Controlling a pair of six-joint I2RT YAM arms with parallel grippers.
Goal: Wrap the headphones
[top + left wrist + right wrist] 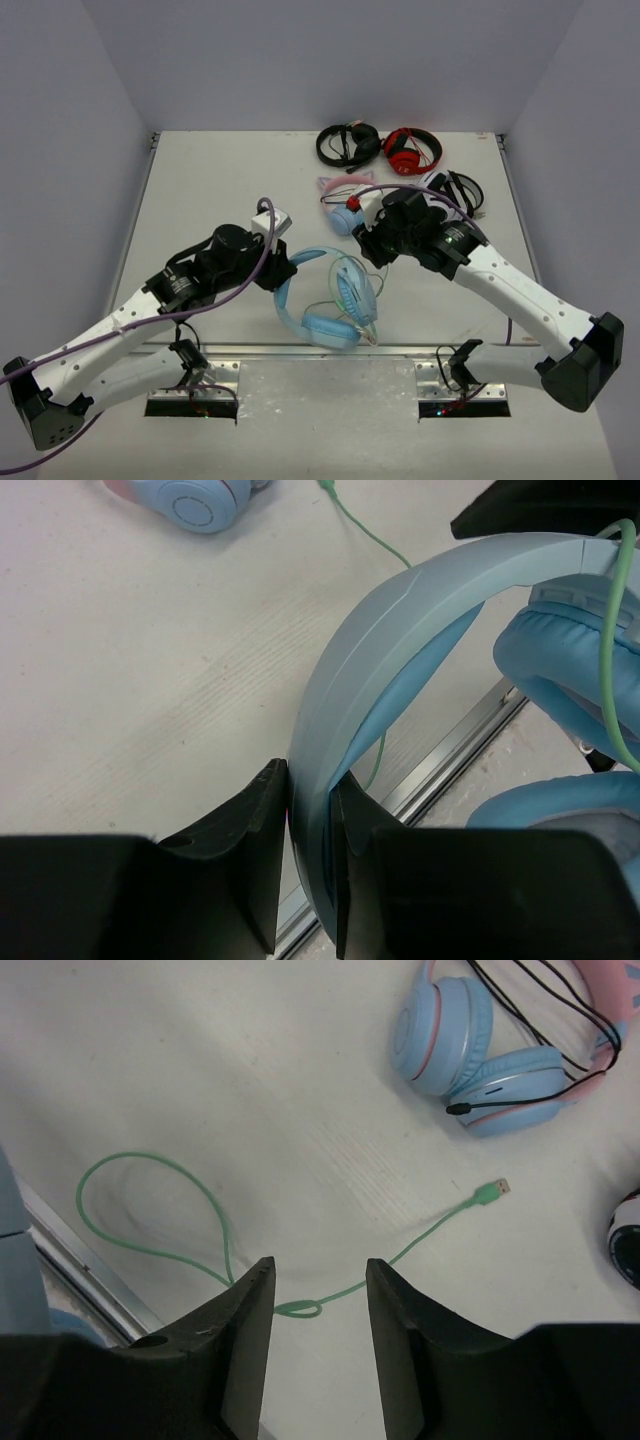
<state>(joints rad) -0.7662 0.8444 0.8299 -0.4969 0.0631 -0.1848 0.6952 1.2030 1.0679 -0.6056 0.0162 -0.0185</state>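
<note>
The light blue headphones [338,300] hang above the table's near edge, cups to the right and headband [283,298] to the left. My left gripper [281,272] is shut on the headband [400,630], which runs up between its fingers [255,830]; the padded cups [570,670] sit to the right. The pale green cable [200,1200] curls over the table to its plug [490,1192]. My right gripper [320,1270] is open and empty above a small loop of the cable, and in the top view [368,240] it is just beyond the cups.
Pink-and-blue cat-ear headphones [347,200] lie right behind the right gripper, also in the right wrist view [470,1050]. Black headphones [345,143], red headphones [412,150] and white-and-black headphones lie at the back right. A metal rail [250,351] edges the table front.
</note>
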